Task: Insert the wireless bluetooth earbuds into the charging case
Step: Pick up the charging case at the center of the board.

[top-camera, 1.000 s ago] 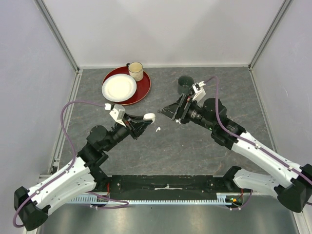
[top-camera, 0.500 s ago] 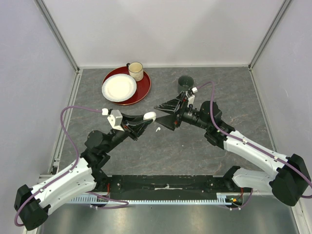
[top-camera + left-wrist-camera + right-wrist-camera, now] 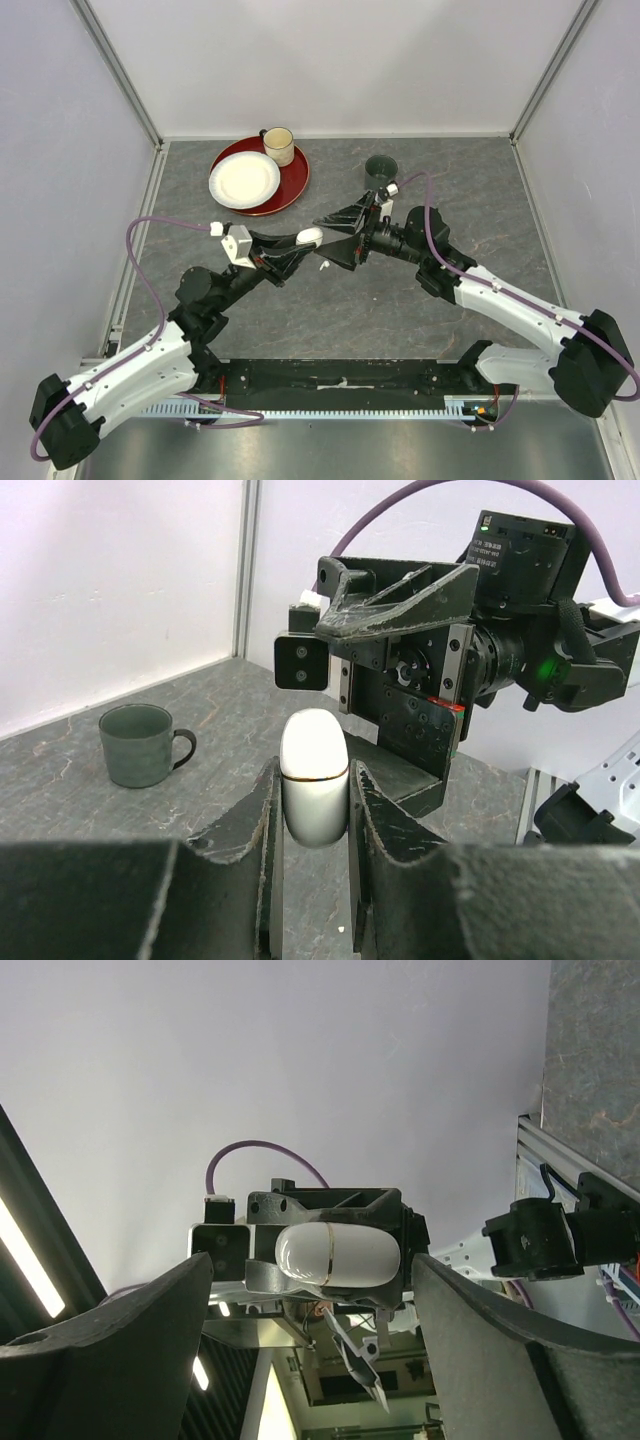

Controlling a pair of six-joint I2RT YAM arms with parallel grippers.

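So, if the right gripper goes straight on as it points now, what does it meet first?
Most likely the white case in the left gripper, straight ahead; exact depth is unclear.

Tray (image 3: 296,178) sat around 11 o'clock on the table (image 3: 380,310), plate (image 3: 244,180) and one mug (image 3: 279,146) on it; other mug (image 3: 380,170) at 1 o'clock, charging case (image 3: 308,238) over the middle.

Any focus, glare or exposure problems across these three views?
Top external: even diffuse light, soft shadows, sharp throughout. Left wrist: the left gripper is sharp along its near fingers, and the charging case it clamps is crisp. Right wrist: the picture is rolled sideways, the open right gripper is dark against the bright wall, and a strip light glares at the left edge.
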